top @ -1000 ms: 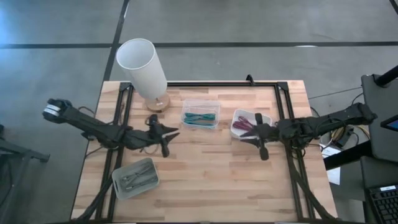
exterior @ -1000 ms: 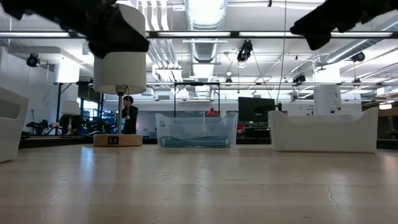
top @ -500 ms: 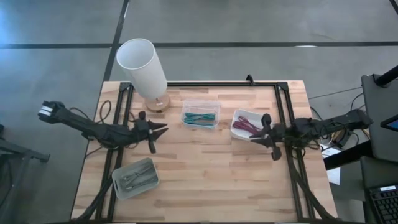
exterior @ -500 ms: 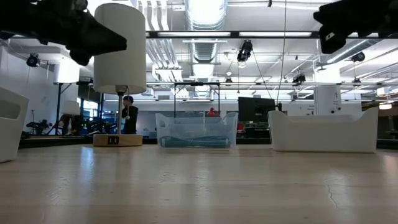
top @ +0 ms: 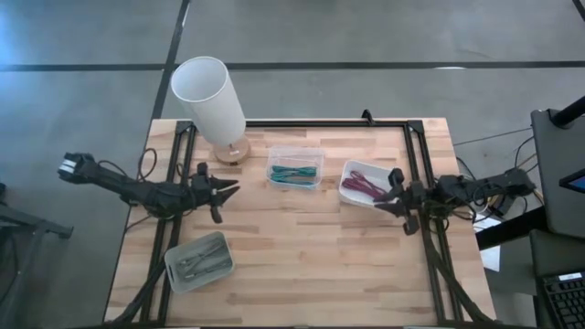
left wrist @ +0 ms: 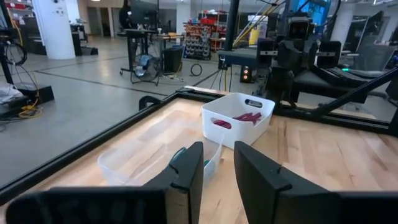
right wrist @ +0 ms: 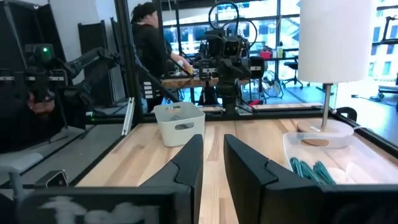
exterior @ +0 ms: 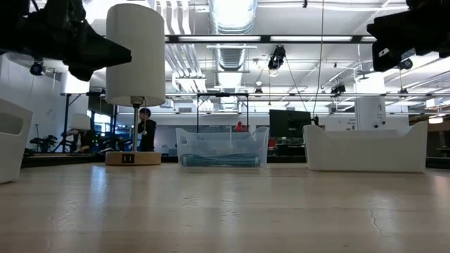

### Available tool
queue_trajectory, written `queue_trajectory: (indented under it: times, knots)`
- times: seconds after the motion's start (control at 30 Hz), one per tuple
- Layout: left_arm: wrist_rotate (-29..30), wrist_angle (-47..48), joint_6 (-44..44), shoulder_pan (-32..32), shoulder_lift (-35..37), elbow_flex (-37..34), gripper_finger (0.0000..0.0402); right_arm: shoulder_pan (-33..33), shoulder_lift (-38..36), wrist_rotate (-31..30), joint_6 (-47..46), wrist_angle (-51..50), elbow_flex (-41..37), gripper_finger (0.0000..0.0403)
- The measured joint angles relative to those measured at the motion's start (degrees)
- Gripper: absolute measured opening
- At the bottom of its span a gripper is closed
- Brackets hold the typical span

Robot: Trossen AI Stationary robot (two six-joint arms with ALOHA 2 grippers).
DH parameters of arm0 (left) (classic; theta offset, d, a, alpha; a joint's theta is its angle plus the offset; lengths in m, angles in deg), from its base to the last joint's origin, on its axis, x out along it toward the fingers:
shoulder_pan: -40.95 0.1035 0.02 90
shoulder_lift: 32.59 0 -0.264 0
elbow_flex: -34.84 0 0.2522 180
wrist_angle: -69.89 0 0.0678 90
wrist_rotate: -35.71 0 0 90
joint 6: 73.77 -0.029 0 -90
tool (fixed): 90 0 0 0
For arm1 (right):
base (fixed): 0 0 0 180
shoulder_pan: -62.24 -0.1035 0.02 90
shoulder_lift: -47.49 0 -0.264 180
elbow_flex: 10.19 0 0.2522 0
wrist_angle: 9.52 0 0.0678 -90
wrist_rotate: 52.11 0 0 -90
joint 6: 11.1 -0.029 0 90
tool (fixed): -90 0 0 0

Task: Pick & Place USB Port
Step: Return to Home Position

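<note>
A clear bin [top: 295,169] with teal pieces stands mid-table toward the far edge. A white bin [top: 366,183] with purple pieces stands to its right. A grey bin [top: 198,260] with metal pieces stands near the front left. My left gripper [top: 219,190] hovers above the table left of the clear bin, open and empty; its fingers [left wrist: 186,180] frame both bins. My right gripper [top: 400,203] hovers just right of the white bin, open with a narrow gap [right wrist: 213,140], empty. Both show high in the low view: the left gripper [exterior: 105,53] and the right gripper [exterior: 394,42].
A white lamp [top: 212,105] on a round wooden base stands at the far left corner. A black frame [top: 320,122] runs along the table's far and side edges. Bare wood lies between the bins and the near edge. A person stands in the room beyond [right wrist: 146,37].
My left gripper has drawn back toward the table's left edge and my right gripper toward the right edge, both staying above the table and empty. The bins have stayed where they were.
</note>
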Motion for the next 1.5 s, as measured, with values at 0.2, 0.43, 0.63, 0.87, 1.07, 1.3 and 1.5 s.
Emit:
queue_trajectory:
  times: [0.2, 0.43, 0.63, 0.87, 1.07, 1.3, 1.5]
  knots:
    - [0.0, 0.04, -1.17, 0.0, 5.2, -2.85, 0.0094, 0.02, -3.13, 0.0, -1.14, 0.02, -3.11, 0.0059]
    - [0.02, 0.2, -5.83, 0.01, 11.9, -4.7, 0.0094, 0.02, -5.99, -0.02, -3.92, -2.98, -4.67, 0.0064]
    - [0.13, 2.23, -6.03, 0.02, 16.71, -6.91, 0.0094, 0.02, -7.18, -0.11, -3.77, -4.62, -4.67, 0.0059]
    - [0.07, 5.56, -7.55, 0.02, 21.77, -7.1, 0.0094, 0.02, -8.0, -0.38, -3.98, -6.42, -4.67, 0.0057]
    - [0.11, 11.4, -7.43, 0.02, 26.87, -6.98, 0.0094, 0.02, -8.0, -0.39, -3.98, -6.44, -4.67, 0.0057]
    - [0.92, 13.49, -8.34, 0.02, 27.61, -6.71, 0.0094, 0.0, -7.89, -0.42, -3.98, -6.46, -4.67, 0.0056]
    - [0.91, 17.36, -6.83, 0.02, 27.61, -6.92, 0.0094, 0.0, -7.51, -0.46, -3.08, -6.44, -4.67, 0.0056]
